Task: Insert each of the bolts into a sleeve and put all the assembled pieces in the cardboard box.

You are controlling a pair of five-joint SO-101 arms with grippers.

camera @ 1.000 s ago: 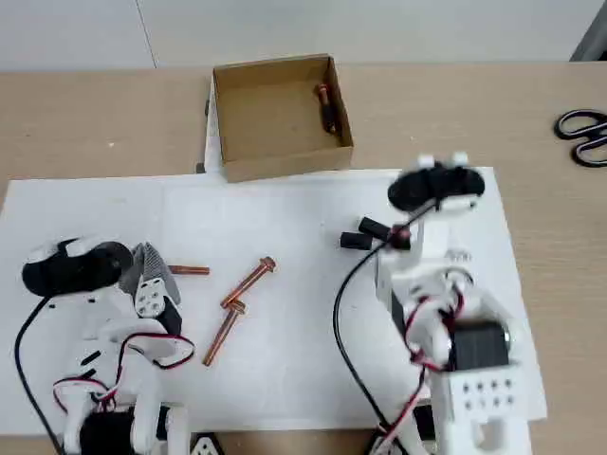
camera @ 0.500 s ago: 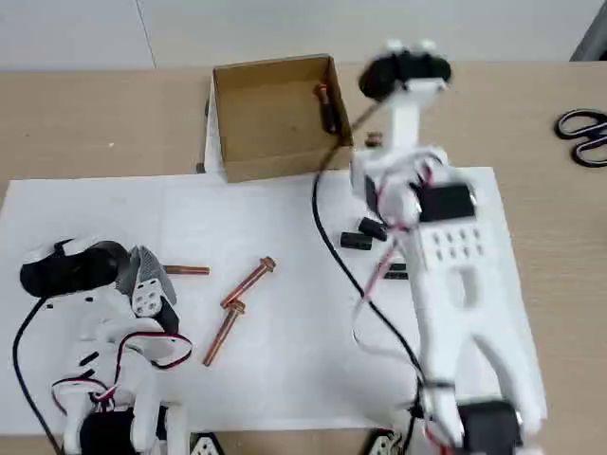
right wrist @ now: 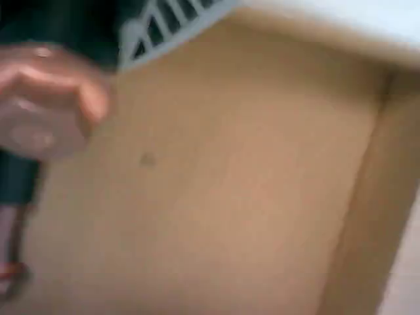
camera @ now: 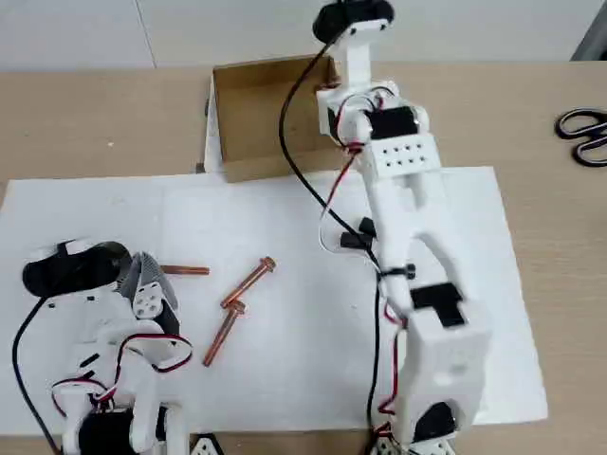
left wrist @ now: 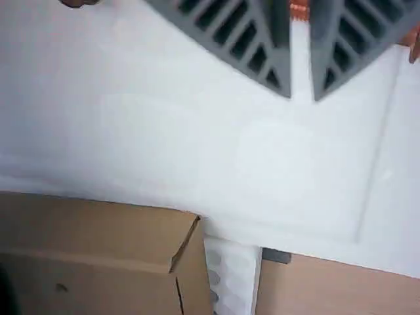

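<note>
The right end effector [right wrist: 85,65] hangs inside the open brown cardboard box [camera: 248,123], close to the box wall that faces the scissors. It looks closed on an assembled piece [right wrist: 46,98], a blurred copper bolt head with a dark sleeve along its shank. One grey ribbed finger [right wrist: 164,20] shows just beside it. The bare floor of the box lies directly beyond the piece, so I judge that the coming move needs little more than a release. I cannot make out the piece's long axis.

A white paper sheet [camera: 285,379] covers the wooden worktop [camera: 95,114] in front of the box. On it, short black sleeves [camera: 353,242] lie close together, near the box corner beside the right arm and partly under that arm.

Farther from the box are loose copper bolts. A slanted bolt [camera: 248,282] and a lower bolt [camera: 224,334] both have their heads at the end nearer the box. A third bolt [camera: 187,270] lies roughly parallel to the box's front wall, with one end beneath the left end effector [left wrist: 302,92]. Its grey fingers [left wrist: 262,46] stand nearly together and mostly white paper shows in the slit between them, so I take it to be holding nothing.

The left arm is nearer the bolts and the right arm nearer the sleeves. Black-handled scissors [camera: 583,133] lie well apart from the box.
</note>
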